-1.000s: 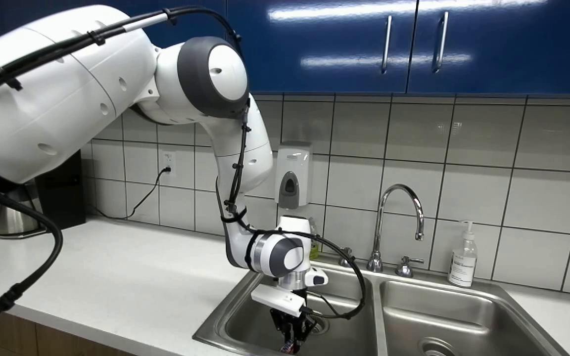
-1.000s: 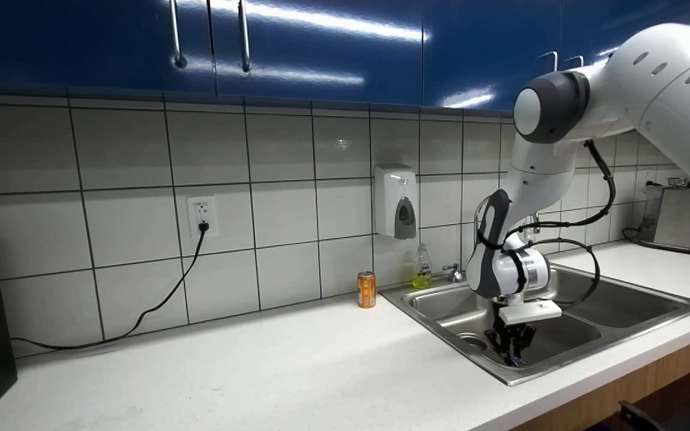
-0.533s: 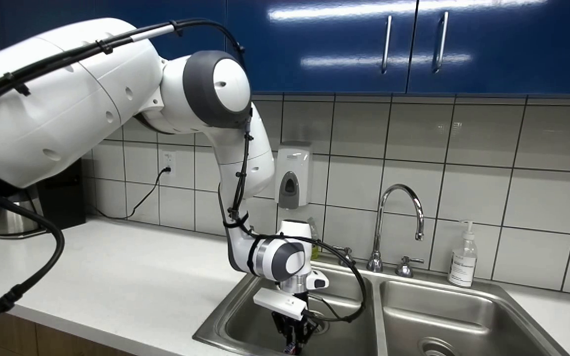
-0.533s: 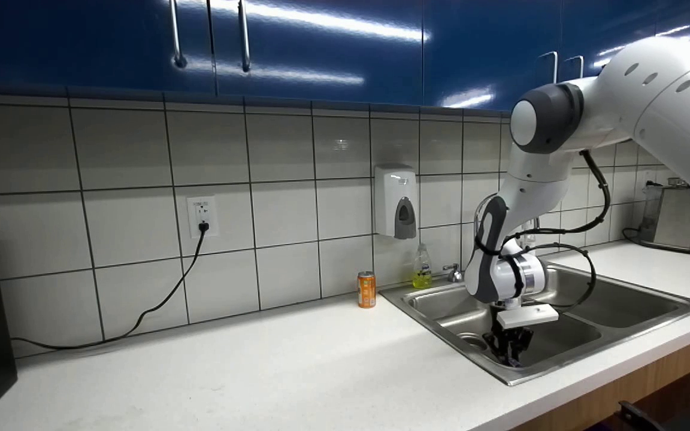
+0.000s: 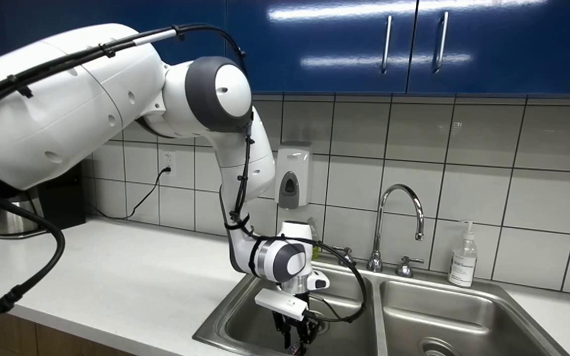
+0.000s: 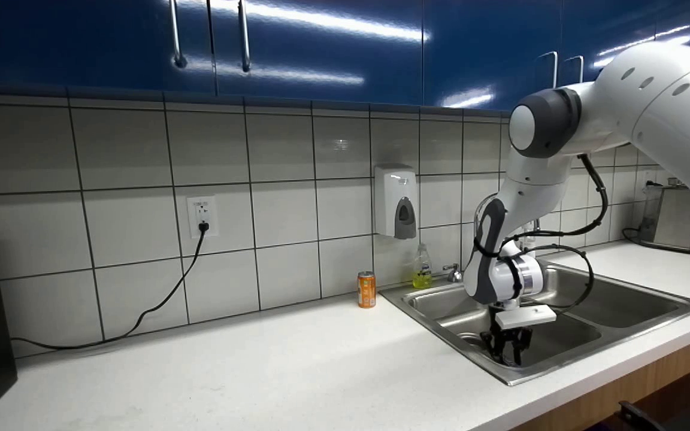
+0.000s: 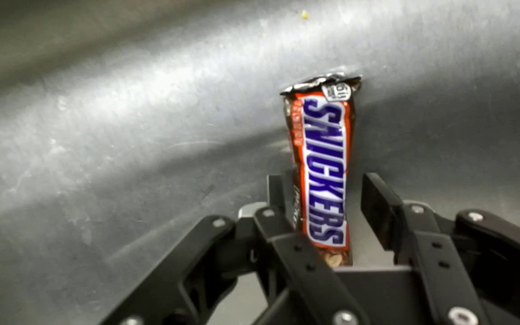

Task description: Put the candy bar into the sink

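Observation:
The candy bar, in a dark wrapper with a purple-on-white label, lies label-up on the steel of the left-hand basin of the sink. The sink also shows in an exterior view. My gripper is open around the near half of the bar. A gap shows between the bar and the right finger. The left finger is close beside it; whether it touches I cannot tell. In both exterior views the gripper is down inside the basin. Only a bit of the bar shows there.
The chrome faucet rises behind the sink. A pump bottle stands on the back rim. An orange can and a yellow-green soap bottle stand near the sink corner. The right-hand basin lies beyond the divider.
The arm has come down a little, lowering the gripper further into the basin. The jaws were closed together on the bar and have now spread apart.

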Action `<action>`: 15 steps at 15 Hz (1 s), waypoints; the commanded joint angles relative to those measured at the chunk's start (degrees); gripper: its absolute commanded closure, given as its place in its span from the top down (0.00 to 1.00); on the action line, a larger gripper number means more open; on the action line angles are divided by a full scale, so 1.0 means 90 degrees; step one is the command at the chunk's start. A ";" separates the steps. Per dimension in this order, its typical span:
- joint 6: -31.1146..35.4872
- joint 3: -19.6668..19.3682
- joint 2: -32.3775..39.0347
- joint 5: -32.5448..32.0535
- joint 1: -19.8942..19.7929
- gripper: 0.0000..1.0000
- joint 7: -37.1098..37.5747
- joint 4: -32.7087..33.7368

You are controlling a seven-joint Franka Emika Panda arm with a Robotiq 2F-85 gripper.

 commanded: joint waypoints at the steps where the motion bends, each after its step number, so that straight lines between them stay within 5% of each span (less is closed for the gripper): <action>1: -0.0047 0.0033 -0.0020 0.0021 -0.0049 0.81 0.0100 0.0104; 4: -0.0026 0.0032 -0.0092 0.0020 -0.0046 1.00 0.0104 0.0087; 15: 0.0140 -0.0085 -0.0997 -0.0087 0.0226 1.00 0.0162 -0.0649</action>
